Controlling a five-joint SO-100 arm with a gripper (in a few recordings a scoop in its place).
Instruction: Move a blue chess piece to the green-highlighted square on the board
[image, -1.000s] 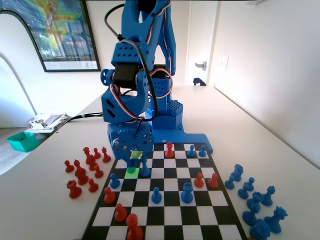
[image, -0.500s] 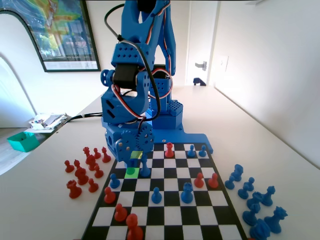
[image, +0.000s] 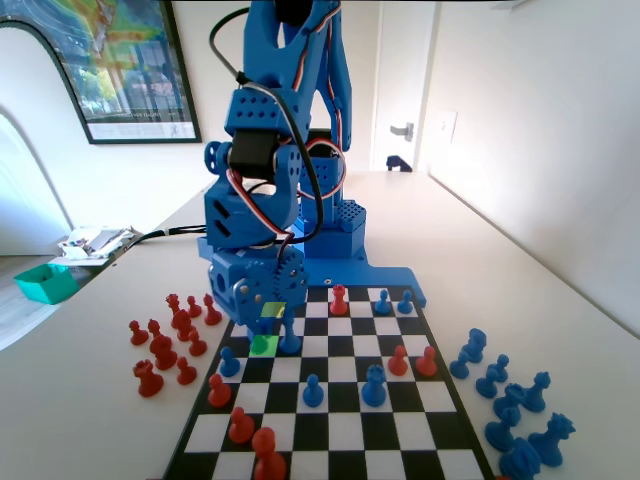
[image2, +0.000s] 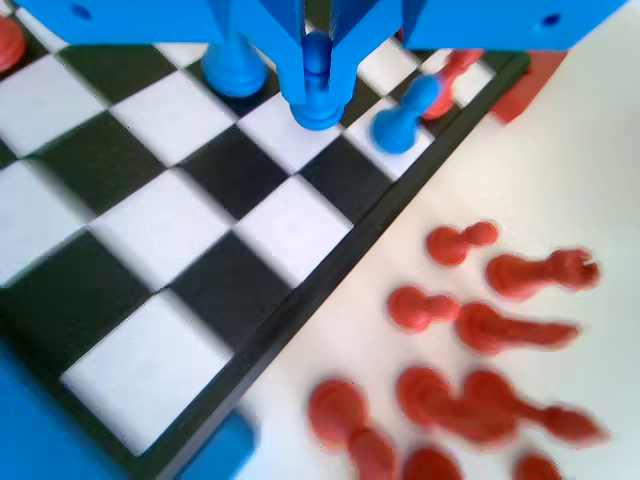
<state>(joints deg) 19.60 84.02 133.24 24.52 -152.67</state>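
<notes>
My gripper (image2: 318, 45) is shut on the blue chess piece (image2: 318, 98), a small pawn whose ball head sits between the jaws. Its flared base is at or just above a white square near the board's (image2: 300, 290) edge; I cannot tell if it touches. In the fixed view the gripper (image: 265, 332) hangs low over the green-highlighted square (image: 264, 346), on the left side of the board (image: 330, 430), and partly covers it. The pawn itself is hard to pick out there.
A yellow square (image: 272, 310) lies just beyond the green one. A taller blue piece (image: 290, 341) stands right of the green square, and another blue pawn (image2: 400, 122) is close by. Several red pieces (image: 165, 345) crowd the table left of the board, several blue pieces (image: 510, 400) right.
The arm has barely moved over the last second. The green square is still partly covered by the gripper.
</notes>
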